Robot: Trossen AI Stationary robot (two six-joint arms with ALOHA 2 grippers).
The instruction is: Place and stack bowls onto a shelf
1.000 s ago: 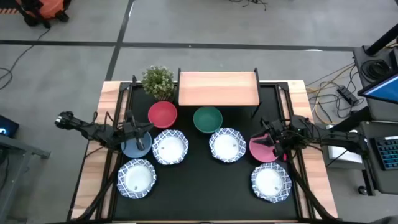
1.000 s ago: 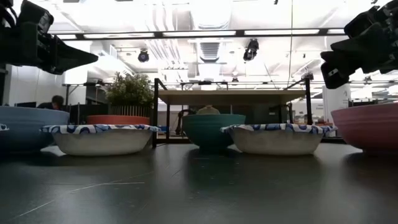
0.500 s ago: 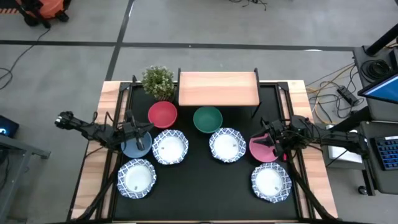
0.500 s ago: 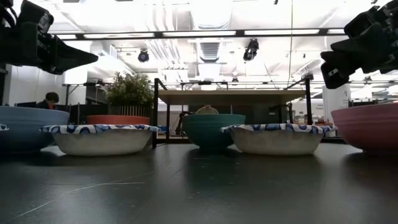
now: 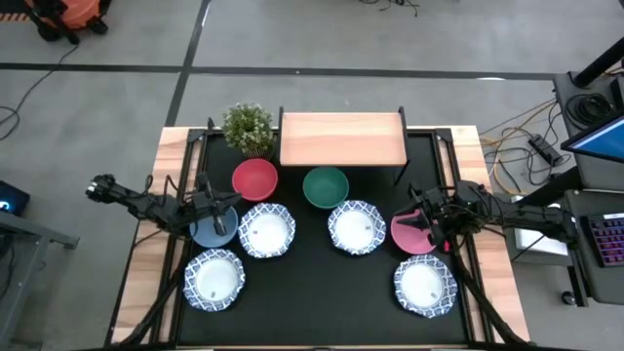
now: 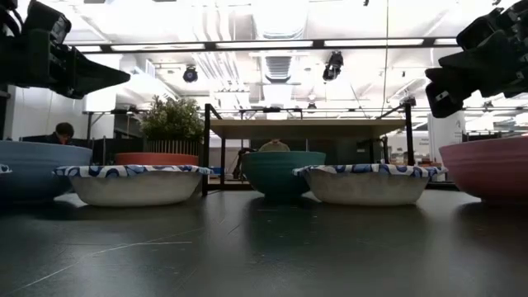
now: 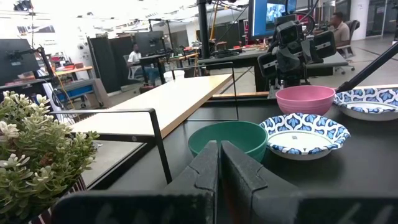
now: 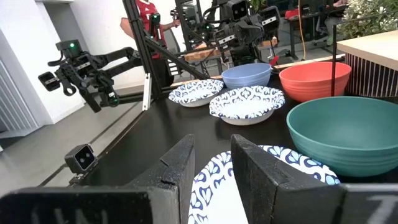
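Shelf (image 5: 342, 139) sits empty at the table's far edge. Left gripper (image 5: 223, 202) (fingers together) hovers over the grey-blue bowl (image 5: 211, 229); right gripper (image 5: 421, 223), fingers slightly apart, over the pink bowl (image 5: 410, 236). They look rigid, slick, probably breakable, so pinch a rim.

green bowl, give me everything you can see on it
The green bowl is a plain, deep, round bowl in teal green with a smooth matte look and no pattern, empty inside. It sits upright on the black mat, just in front of the wooden shelf, between the red bowl and a blue-patterned white bowl. Its rim stands higher than that patterned bowl's. Nothing visibly touches it; neither tool is near it.
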